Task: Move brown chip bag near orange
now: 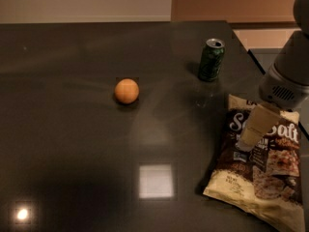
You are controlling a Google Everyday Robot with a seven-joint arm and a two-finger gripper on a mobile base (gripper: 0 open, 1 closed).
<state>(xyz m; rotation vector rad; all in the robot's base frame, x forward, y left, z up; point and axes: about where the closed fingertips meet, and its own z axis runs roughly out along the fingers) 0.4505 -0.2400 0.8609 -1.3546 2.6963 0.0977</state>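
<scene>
- On the right side of the frame, the brown chip bag (pixel 263 178) lies flat on the dark, glossy table (pixel 72 153), its white lettering at the upper end and its cream bottom edge toward the lower right corner.
- The gripper (pixel 247 141) reaches down from the upper right, beige below a grey, rounded arm housing (pixel 285 76). Its tip is over the upper left part of the bag, across the lettering.
- From this angle I cannot tell whether the gripper is spread or closed, or whether its tip touches the bag.
- The orange (pixel 126 91) sits alone left of centre, well apart from the bag, with bare table between them.
- A green can (pixel 211 59) stands upright toward the upper right, near the bag's top edge but clear of it, and farther from the orange.
- A pale square reflection (pixel 156 181) shows on the table below centre, just left of the bag's lower half, and a small bright spot of light (pixel 21 214) glints in the lower left corner.
</scene>
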